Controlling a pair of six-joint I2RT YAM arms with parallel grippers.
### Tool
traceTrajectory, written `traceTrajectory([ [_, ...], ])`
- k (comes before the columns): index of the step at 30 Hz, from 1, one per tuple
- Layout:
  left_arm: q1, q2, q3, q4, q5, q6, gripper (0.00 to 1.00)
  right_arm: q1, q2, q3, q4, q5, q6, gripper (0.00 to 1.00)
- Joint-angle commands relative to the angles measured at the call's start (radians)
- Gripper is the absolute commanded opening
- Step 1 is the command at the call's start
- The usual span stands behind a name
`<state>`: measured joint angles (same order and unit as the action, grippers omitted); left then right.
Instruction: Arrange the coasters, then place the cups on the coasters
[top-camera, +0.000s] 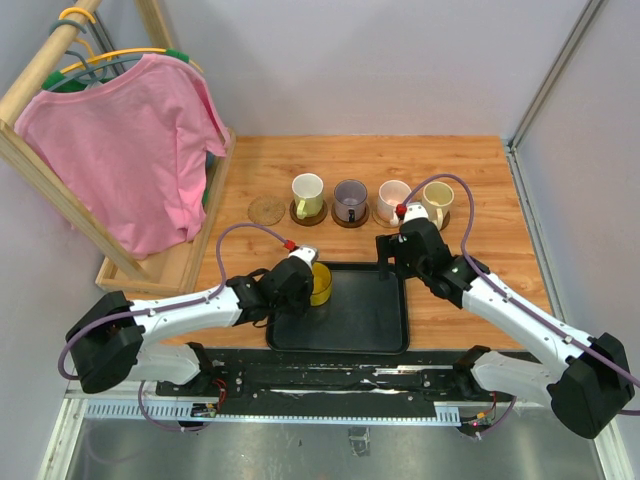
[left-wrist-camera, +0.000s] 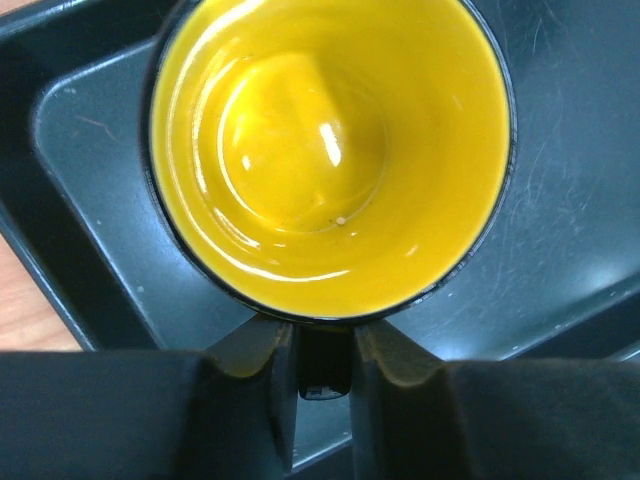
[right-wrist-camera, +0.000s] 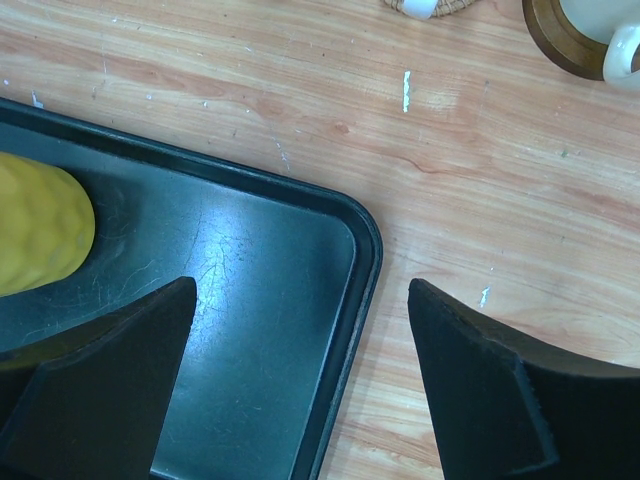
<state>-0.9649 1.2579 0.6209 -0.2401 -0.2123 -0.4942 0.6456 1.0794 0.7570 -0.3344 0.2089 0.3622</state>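
Observation:
A bright yellow cup (top-camera: 320, 284) stands in the black tray (top-camera: 370, 320), near its back left corner. My left gripper (top-camera: 306, 284) is shut on the cup's dark handle (left-wrist-camera: 325, 360), one finger (left-wrist-camera: 250, 390) on each side; the left wrist view looks down into the cup (left-wrist-camera: 330, 150). Behind the tray, a pale yellow cup (top-camera: 308, 192), a purple cup (top-camera: 350, 199) and a pink cup (top-camera: 392, 198) each sit on a coaster, as does a cream cup (top-camera: 437, 199). One tan coaster (top-camera: 265, 210) lies bare at the row's left end. My right gripper (top-camera: 388, 247) hangs open over the tray's back right corner (right-wrist-camera: 365, 250).
A wooden rack with a pink shirt (top-camera: 130, 150) stands at the back left, its base (top-camera: 170, 265) beside the tray. Grey walls close the table at the back and right. Bare wood (right-wrist-camera: 480, 200) lies between the tray and the cup row.

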Motion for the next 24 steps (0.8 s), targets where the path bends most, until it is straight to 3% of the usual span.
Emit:
traceTrajectory([
  [1,-0.019,0.009,0.011,0.001,-0.032,-0.004,0.02,-0.002,-0.014,-0.021,0.014,0.006,0.004,0.88],
  [24,-0.093,-0.11,0.221,-0.177,-0.312,0.032,0.01,-0.003,-0.006,0.005,0.023,0.006,-0.018,0.88],
])
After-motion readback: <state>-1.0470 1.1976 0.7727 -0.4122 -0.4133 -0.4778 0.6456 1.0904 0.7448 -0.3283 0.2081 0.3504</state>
